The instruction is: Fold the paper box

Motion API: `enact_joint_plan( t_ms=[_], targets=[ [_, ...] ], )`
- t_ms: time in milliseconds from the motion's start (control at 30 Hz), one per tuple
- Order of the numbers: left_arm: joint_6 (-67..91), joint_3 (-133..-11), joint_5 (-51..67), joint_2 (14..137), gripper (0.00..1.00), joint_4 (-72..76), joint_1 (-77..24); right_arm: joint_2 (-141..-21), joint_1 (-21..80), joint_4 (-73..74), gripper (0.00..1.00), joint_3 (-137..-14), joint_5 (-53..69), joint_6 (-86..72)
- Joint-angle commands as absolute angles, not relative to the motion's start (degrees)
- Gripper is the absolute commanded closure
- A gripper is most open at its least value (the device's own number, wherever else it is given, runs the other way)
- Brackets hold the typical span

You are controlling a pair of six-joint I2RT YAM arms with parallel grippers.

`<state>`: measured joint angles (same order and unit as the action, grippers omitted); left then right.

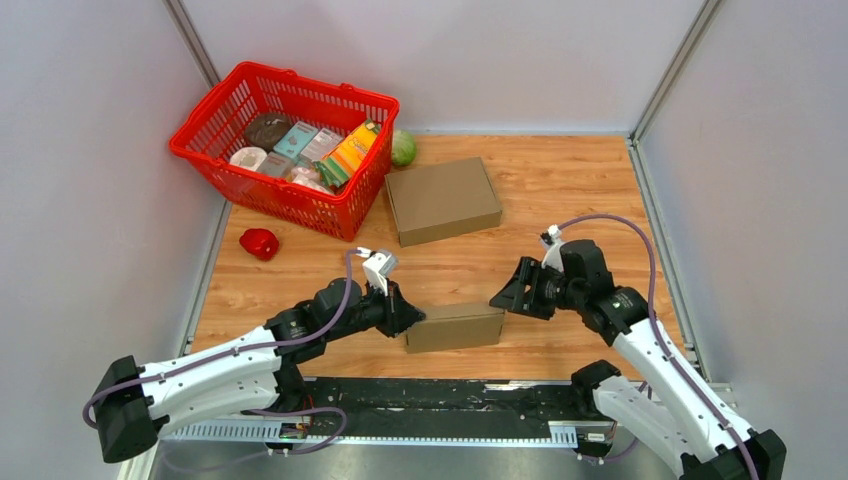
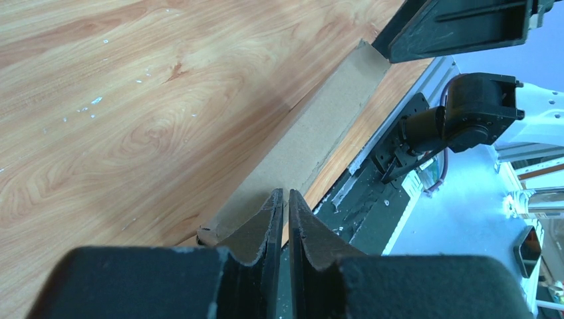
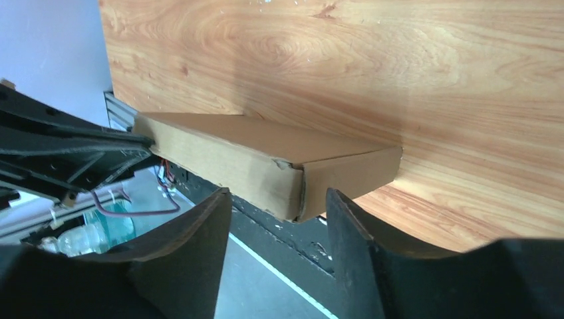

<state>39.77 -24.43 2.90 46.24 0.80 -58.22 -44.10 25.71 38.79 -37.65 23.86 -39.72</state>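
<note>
Small paper box [image 1: 455, 326] sits low centre of the frame, at the bench's [image 1: 570, 190] near edge. Left hand [image 1: 404, 318] is pinched onto its left end, right hand [image 1: 502, 298] hangs released just off its right end. Bigger cardboard box [image 1: 443, 199], red basket [image 1: 270, 195], green ball [image 1: 403, 148] and red lump [image 1: 259, 243] all sit further up, well apart from it.

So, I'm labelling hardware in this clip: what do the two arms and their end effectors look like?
The left arm and right arm have white shells with black joints. A purple cable runs along each. The left end effector and right end effector are black, with broad wedge-shaped fingers.
</note>
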Motion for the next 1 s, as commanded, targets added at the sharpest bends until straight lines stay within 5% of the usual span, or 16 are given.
enact_joint_plan(
  t_ms=[0,167,300,433,967],
  targets=[
    [38.9,-23.6,2.8,47.4,0.84,-6.4,-58.8,-42.5,22.3,35.9,0.45,-34.8,31.5,-32.2],
    [38.8,-25.4,3.8,46.4,0.84,-8.5,-58.8,-43.1,19.2,32.1,0.58,-29.2,33.7,-33.1],
    [39.5,-30.2,1.9,41.7,0.63,-15.4,-58.6,-41.9,18.9,31.2,0.67,-27.9,33.1,-35.3],
    [42.1,-34.2,0.2,36.6,0.54,-23.1,-56.2,-41.0,18.9,29.0,0.69,-25.8,35.8,-37.7],
    [47.2,-29.4,10.2,41.8,0.83,-21.5,-50.1,-40.5,18.9,29.1,0.69,-25.8,35.7,-36.9]
  ],
)
